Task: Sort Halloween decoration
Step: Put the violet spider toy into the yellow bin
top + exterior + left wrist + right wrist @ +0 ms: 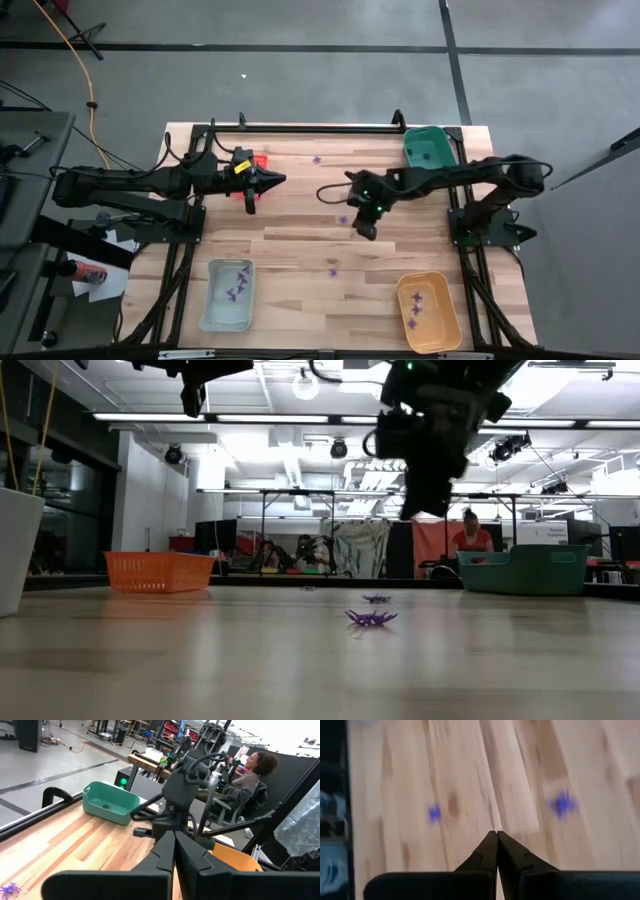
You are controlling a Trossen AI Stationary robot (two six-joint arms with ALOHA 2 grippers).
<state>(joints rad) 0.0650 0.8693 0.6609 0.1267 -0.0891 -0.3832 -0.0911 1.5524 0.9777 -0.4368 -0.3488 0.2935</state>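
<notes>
Three tiny purple decoration pieces lie loose on the wooden table: one near the far edge [317, 158], one mid-table [342, 219] and one nearer the front [333, 268]; the low view shows the front one [370, 618] and the middle one [376, 598]. My right gripper [367, 230] hovers above the table just right of the middle piece, fingers shut with nothing between them [496, 834]; two purple pieces [435, 812] [563, 803] show on the wood beyond its tips. My left gripper [272, 180] is shut [175, 832] and waits beside the red tray [256, 163].
The green tray [430, 148] stands at the far right corner. A pale blue tray [228, 293] at the near left and an orange tray [428, 312] at the near right each hold purple pieces. Bare wood lies between the trays. A person sits in the room beyond [252, 770].
</notes>
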